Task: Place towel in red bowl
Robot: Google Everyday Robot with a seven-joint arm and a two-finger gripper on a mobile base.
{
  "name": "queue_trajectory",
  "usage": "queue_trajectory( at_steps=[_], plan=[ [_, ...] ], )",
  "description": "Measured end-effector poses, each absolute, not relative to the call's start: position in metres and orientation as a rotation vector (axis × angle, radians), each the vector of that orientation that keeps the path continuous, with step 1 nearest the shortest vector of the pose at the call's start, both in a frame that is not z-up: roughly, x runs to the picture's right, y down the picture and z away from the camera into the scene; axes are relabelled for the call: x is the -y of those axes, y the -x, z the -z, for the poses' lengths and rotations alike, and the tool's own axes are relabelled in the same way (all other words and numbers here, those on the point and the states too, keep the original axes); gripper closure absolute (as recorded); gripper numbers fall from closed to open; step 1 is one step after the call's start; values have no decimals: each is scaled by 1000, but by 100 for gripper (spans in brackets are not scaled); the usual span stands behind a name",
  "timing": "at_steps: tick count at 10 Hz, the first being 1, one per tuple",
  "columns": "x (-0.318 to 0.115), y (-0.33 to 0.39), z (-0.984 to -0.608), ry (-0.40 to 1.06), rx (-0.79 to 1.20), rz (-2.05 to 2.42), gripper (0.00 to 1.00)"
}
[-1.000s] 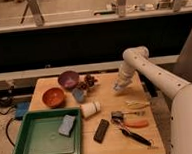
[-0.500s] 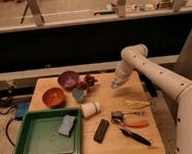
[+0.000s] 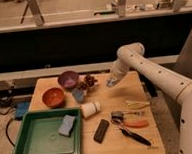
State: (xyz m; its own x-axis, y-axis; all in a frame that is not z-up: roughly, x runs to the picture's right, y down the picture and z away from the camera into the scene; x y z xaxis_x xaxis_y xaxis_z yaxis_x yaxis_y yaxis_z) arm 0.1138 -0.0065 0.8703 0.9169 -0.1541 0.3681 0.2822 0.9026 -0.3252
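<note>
The red bowl (image 3: pixel 54 97) sits at the left of the wooden table (image 3: pixel 106 103), in front of the purple bowl (image 3: pixel 68 79). My gripper (image 3: pixel 111 83) hangs over the back middle of the table, to the right of both bowls and well apart from the red bowl. A small pale blue-grey bit of cloth, the towel (image 3: pixel 110 83), shows at its tip, held off the table top.
A green tray (image 3: pixel 30 147) with a blue sponge pad (image 3: pixel 66 125) stands at the front left. A small darker blue cup-like object (image 3: pixel 79 95), dark grapes (image 3: pixel 88 82), a white cup (image 3: pixel 90 109), a black block (image 3: pixel 101 130) and hand tools (image 3: pixel 129 124) lie on the table.
My gripper has risen from the table's right side and moved left towards the bowls, carrying the pale cloth.
</note>
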Motion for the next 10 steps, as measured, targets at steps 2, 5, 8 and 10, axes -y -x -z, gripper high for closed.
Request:
queue_trajectory(
  at_steps=[2,5,8,10],
  plan=[
    [11,-93,-864,363,368,267,100],
    [17,-82,-856,336,394,314,100],
    [24,-48,-847,305,427,370,100],
    [26,-41,-843,289,451,406,100]
  ],
)
